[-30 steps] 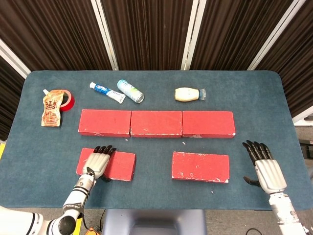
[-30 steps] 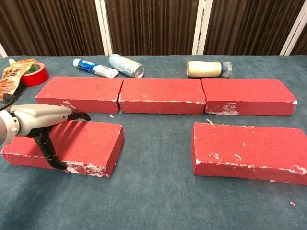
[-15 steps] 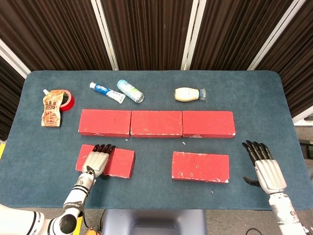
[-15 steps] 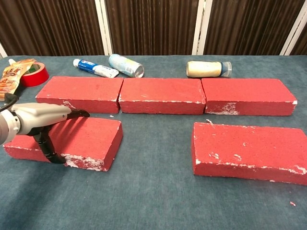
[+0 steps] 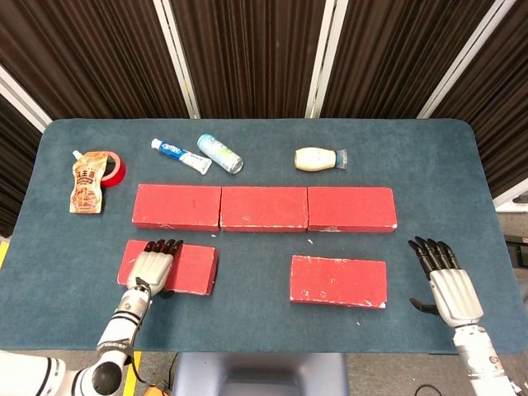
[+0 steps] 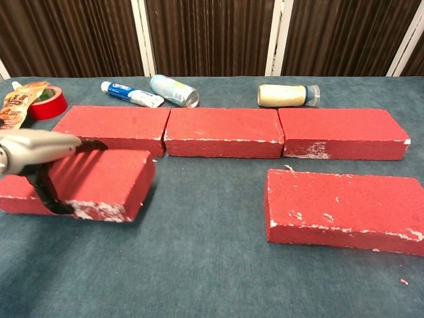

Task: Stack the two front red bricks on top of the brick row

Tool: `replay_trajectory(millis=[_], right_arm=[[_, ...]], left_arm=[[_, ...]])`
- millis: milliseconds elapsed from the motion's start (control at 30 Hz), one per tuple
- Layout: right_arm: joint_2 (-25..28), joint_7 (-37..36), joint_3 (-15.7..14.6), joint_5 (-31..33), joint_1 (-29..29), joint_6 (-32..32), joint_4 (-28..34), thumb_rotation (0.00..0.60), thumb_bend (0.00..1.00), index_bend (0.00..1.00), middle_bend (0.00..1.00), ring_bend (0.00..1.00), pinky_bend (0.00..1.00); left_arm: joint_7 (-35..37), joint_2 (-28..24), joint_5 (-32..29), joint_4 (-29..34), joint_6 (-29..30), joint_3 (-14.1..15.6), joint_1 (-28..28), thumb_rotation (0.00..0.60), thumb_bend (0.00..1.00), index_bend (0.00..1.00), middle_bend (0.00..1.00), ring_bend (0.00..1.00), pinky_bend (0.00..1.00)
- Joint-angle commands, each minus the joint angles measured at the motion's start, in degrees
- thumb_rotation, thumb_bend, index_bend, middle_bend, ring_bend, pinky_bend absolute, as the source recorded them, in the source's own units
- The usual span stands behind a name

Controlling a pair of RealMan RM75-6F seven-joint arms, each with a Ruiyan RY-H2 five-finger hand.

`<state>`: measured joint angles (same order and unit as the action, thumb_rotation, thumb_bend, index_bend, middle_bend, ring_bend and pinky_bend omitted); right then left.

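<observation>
Three red bricks form a row [image 5: 264, 208] across the table's middle, also in the chest view [image 6: 225, 131]. The front left red brick [image 5: 191, 268] [image 6: 109, 182] lies just before the row's left brick. My left hand [image 5: 153, 268] [image 6: 36, 149] grips it, fingers over its top and thumb down its near side. The front right red brick [image 5: 338, 281] [image 6: 344, 209] lies flat and untouched. To the right of it my right hand [image 5: 450, 285] hovers open, fingers spread, holding nothing.
Behind the row lie a sauce pouch [image 5: 87, 186] on a red tape roll [image 5: 114, 167], a toothpaste tube [image 5: 181, 156], a light blue can [image 5: 220, 153] and a white bottle [image 5: 320, 158]. The blue cloth-covered table [image 5: 445, 181] ends near my hands.
My left hand has carried the front left brick leftward and slightly toward the row. The right hand and the other bricks have not moved.
</observation>
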<state>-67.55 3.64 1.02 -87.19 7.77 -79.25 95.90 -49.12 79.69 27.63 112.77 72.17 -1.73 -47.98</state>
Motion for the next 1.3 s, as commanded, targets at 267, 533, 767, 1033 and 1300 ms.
replay_trajectory(millis=[267, 533, 767, 1033, 1300], right_arm=[[-0.04, -0.08, -0.03, -0.19, 0.03, -0.04, 0.12, 0.600, 0.00, 0.11, 0.14, 0.04, 0.00], [0.24, -0.66, 0.19, 0.21, 0.01, -0.05, 0.00, 0.600, 0.00, 0.11, 0.14, 0.04, 0.00], [0.60, -0.97, 0.24, 0.35, -0.09, -0.14, -0.06, 0.600, 0.00, 0.11, 0.14, 0.04, 0.00], [0.49, -0.80, -0.18, 0.32, 0.19, 0.87, -0.68, 0.600, 0.00, 0.11, 0.14, 0.04, 0.00], [0.11, -0.93, -0.17, 0.54, 0.64, 1.72, -1.25, 0.600, 0.00, 0.11, 0.14, 0.04, 0.00]], left_arm=[[-2.16, -9.20, 5.35, 11.55, 7.97, -1.38, 0.92, 0.600, 0.22, 0.00, 0.05, 0.03, 0.11], [-9.71, -5.98, -2.74, 9.46, 7.55, -8.22, -6.30, 0.600, 0.22, 0.00, 0.05, 0.03, 0.11], [-16.99, -0.91, -15.70, 2.14, 5.24, -15.53, -15.83, 0.600, 0.22, 0.00, 0.05, 0.04, 0.11], [-22.87, 2.87, -29.44, -8.83, 2.45, -21.77, -24.50, 0.600, 0.22, 0.00, 0.05, 0.03, 0.10], [-27.20, 6.98, -40.37, -21.27, -1.07, -25.67, -30.31, 0.600, 0.22, 0.00, 0.05, 0.03, 0.10]])
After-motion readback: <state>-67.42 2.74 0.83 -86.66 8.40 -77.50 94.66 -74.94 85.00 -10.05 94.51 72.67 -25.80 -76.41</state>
